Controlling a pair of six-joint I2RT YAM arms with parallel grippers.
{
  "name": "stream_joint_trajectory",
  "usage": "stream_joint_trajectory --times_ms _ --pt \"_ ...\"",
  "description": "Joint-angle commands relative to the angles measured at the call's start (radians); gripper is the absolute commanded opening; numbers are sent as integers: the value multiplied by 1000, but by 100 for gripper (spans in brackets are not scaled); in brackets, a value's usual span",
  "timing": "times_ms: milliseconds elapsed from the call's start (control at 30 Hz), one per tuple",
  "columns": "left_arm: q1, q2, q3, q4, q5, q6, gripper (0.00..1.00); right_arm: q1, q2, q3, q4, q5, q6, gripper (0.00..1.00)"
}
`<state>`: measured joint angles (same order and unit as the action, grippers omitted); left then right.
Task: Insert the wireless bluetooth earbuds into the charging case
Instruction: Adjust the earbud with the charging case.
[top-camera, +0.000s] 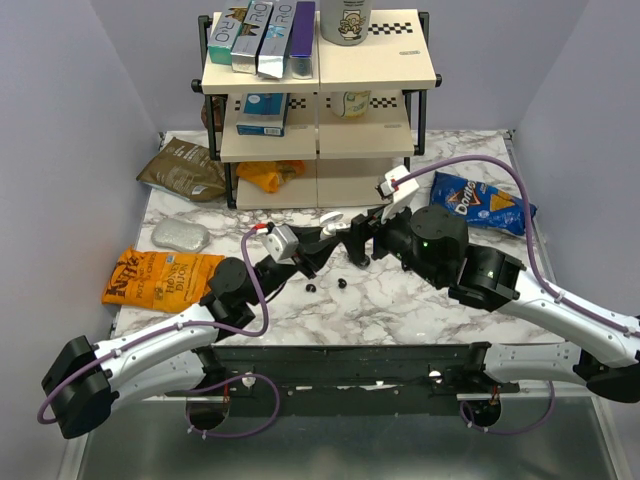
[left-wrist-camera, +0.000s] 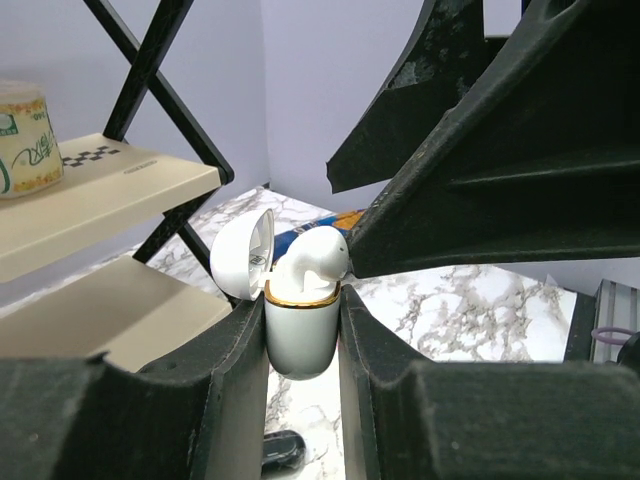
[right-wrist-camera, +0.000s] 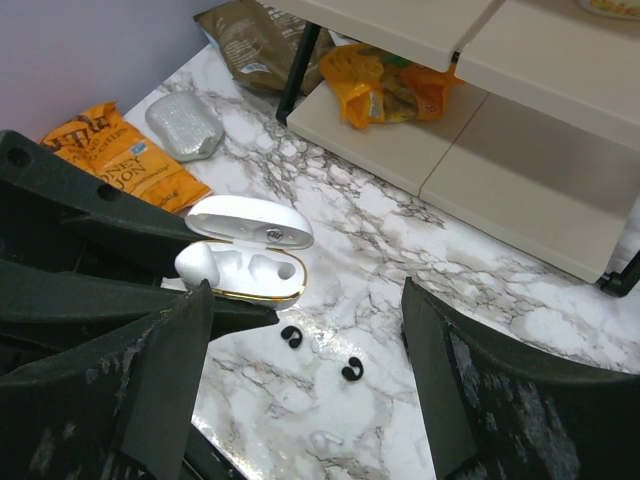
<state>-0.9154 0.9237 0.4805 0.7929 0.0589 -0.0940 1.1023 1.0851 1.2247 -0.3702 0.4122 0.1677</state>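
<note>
The left gripper (left-wrist-camera: 303, 322) is clamped narrowly on the white charging case (right-wrist-camera: 242, 276), held upright off the marble table (right-wrist-camera: 480, 280) with its lid open. A white earbud (left-wrist-camera: 312, 258) sits in one slot. The right gripper (right-wrist-camera: 308, 310) spreads wide just above the case. Between its fingers, on the marble, lie two tiny black buds (right-wrist-camera: 291, 336), near each other and apart from the case.

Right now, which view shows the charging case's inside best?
The right wrist view: it looks down into the open charging case, showing both slots. The left wrist view shows only its side, clamped in the left gripper. The top view shows it tiny.
</note>
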Motion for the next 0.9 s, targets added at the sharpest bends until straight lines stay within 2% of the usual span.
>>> stream_joint_trajectory --times_ms 0,267,600,867 --pt "-3 -28 12 57 18 7 0 -7 -11 -21 -41 71 -8 84" --pt "-2 -28 6 65 21 2 0 -5 -17 -22 -35 59 -13 84" --pt "-3 -14 -2 68 16 -3 0 -4 -42 -8 -1 -65 -10 83" --pt "-3 -11 0 65 27 -1 0 -4 -19 10 13 -67 -19 84"
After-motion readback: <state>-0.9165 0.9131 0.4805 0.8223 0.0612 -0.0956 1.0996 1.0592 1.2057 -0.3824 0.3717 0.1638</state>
